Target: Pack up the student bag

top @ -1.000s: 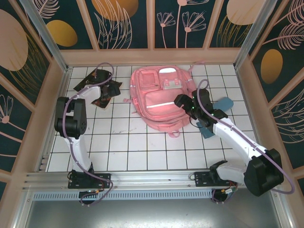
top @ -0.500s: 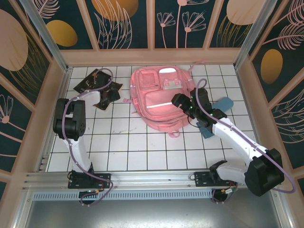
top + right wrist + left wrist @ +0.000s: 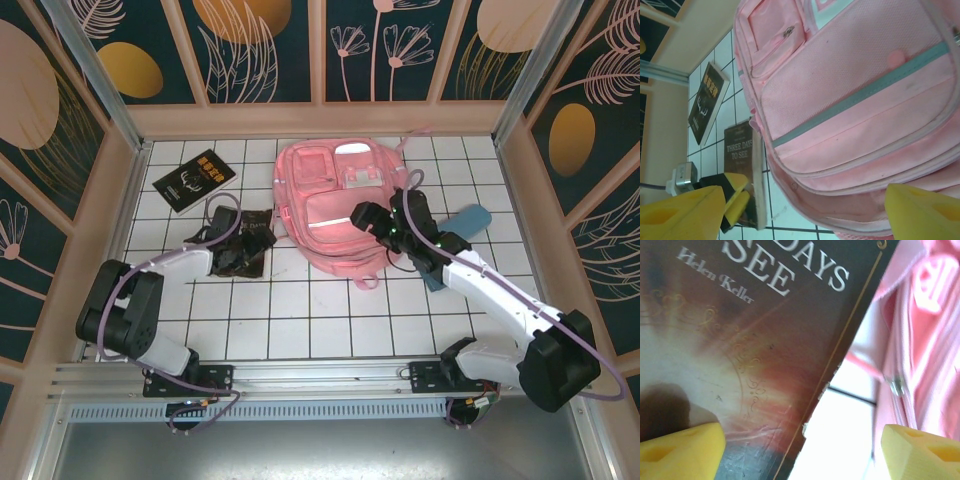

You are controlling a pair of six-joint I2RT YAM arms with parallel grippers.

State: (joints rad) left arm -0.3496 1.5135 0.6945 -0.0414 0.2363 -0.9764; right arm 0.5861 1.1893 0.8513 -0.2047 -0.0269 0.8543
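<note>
**Desk:** What's carrying everything?

**Me:** The white gridded bench [image 3: 300,310]. The student bag [image 3: 335,200] lies flat on it with its front pockets up. It sits at the middle of the far edge, a little toward the right side.

**Desk:** What's around the bag?

**Me:** On my top view there are two dark books to its left. The Helen Keller book [image 3: 740,340] lies just beside the bag's left side, toward the bench's middle. The other book [image 3: 194,180] is well apart, near the far left corner. A blue pencil case [image 3: 472,217] lies right of the bag, partly under my right arm.

**Desk:** And the grippers?

**Me:** My right gripper [image 3: 802,215] hangs over the bag's large front pocket with its jaws spread wide above the fabric. The silver strip [image 3: 865,92] crosses the pocket in front of it. My left gripper [image 3: 800,455] is low at the Helen Keller book, jaws wide as well. One fingertip [image 3: 680,450] is over the cover and the other is near the bag's pink side. The book's long edge runs between them. I can't tell whether that gripper touches the book.
</note>
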